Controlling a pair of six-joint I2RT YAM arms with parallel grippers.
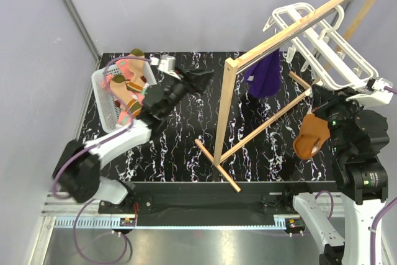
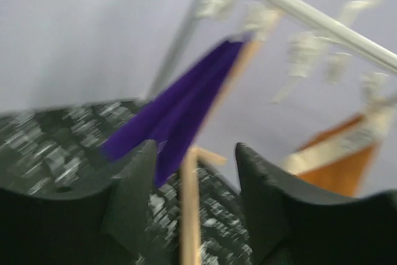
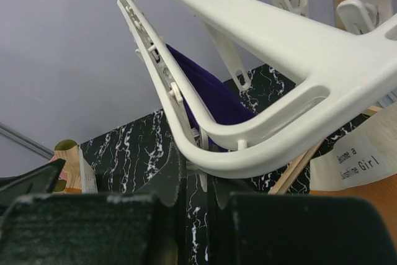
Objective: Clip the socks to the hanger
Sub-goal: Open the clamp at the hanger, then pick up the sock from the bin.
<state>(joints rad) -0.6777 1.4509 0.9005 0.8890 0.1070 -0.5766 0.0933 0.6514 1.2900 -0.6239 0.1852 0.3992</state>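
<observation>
The socks point(image 1: 127, 85), pink-teal and tan-striped, lie heaped in a white basket point(image 1: 102, 94) at the back left. One tan sock shows at the left of the right wrist view point(image 3: 65, 153). The white hanger point(image 1: 322, 48) hangs from the wooden rail at the back right. My left gripper point(image 1: 198, 79) is open and empty, raised beside the basket and pointing at the stand point(image 2: 195, 172). My right gripper point(image 1: 324, 96) sits under the hanger's near end point(image 3: 279, 48). Its jaws stand nearly closed on a small dangling clip point(image 3: 203, 175).
The wooden rail stand point(image 1: 226, 110) crosses the middle of the black marbled table, its post just ahead of my left fingers point(image 2: 189, 215). A purple cloth point(image 1: 263, 76) and an orange-brown cloth point(image 1: 310, 134) hang from it. Grey walls close the back and the left.
</observation>
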